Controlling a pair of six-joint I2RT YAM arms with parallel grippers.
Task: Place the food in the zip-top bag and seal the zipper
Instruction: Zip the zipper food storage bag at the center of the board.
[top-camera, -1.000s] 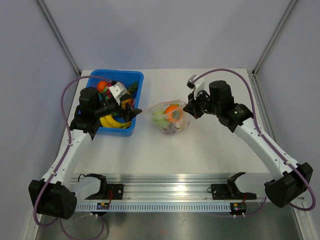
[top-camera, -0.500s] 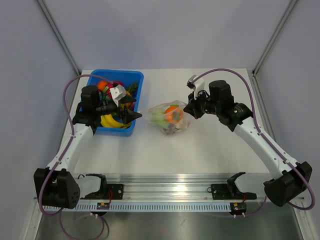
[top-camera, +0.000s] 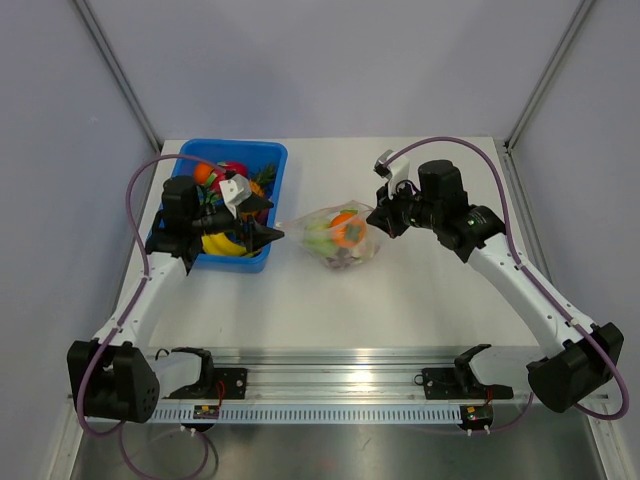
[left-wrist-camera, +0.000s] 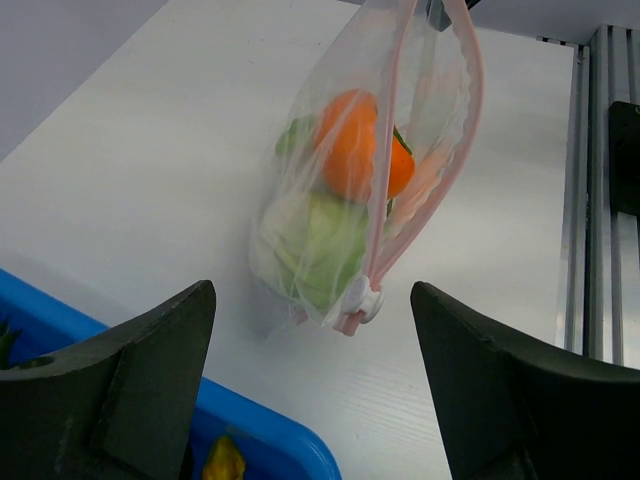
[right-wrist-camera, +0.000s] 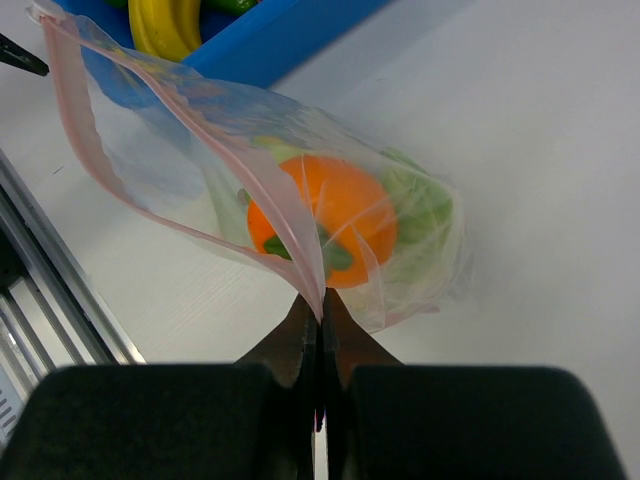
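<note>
Top external view: my left gripper (top-camera: 271, 235) is still over the blue tray's right edge, with its tips toward the zip-top bag (top-camera: 340, 236). It carries nothing. The bag has not moved, and my right gripper (top-camera: 379, 215) still holds its right-hand corner. My read is that loading has stopped for now and I'm lining up on the bag's free end to close it, though bananas (top-camera: 224, 243) and other food still sit in the tray.

Left wrist: my jaws are wide apart and hold nothing. The bag (left-wrist-camera: 320, 200) hangs ahead above the table, centred between them and not touching. Its near corner with the white slider tab (left-wrist-camera: 362, 300) comes closest, a little right of centre. The zipper (left-wrist-camera: 472, 100) gapes, its two pink strips bowed apart. An orange (left-wrist-camera: 350, 140) and pale cabbage (left-wrist-camera: 320, 235) are inside.

Right wrist: my jaws are pressed together on the zipper's end, where the strips meet (right-wrist-camera: 320, 305), with the bag hanging forward from them.
</note>
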